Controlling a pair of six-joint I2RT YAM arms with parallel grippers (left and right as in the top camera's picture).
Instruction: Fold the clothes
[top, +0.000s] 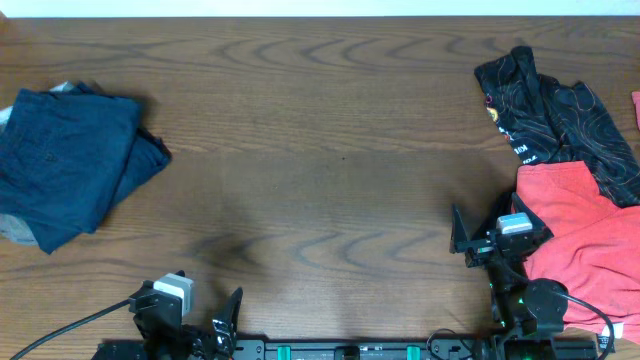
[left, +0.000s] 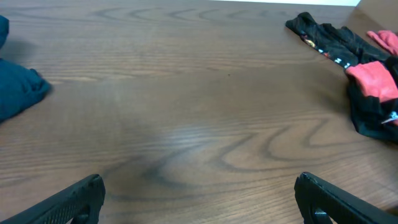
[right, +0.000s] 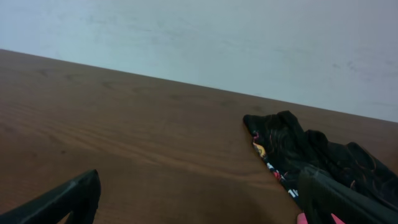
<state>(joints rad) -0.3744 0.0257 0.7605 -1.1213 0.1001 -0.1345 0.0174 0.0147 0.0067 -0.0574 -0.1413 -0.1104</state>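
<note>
Folded dark navy-blue shorts (top: 65, 160) lie at the table's left edge; a corner shows in the left wrist view (left: 18, 90). A black printed garment (top: 550, 115) lies crumpled at the far right, also in the right wrist view (right: 311, 158) and the left wrist view (left: 329, 40). A red garment (top: 585, 245) lies spread below it and shows in the left wrist view (left: 376, 81). My left gripper (top: 205, 318) is open and empty at the front left. My right gripper (top: 495, 232) is open and empty beside the red garment's left edge.
The brown wooden table (top: 320, 150) fills the view. A grey garment edge (top: 15, 232) peeks from under the navy shorts. A pink scrap (top: 635, 100) shows at the far right edge. The arm bases sit along the front edge.
</note>
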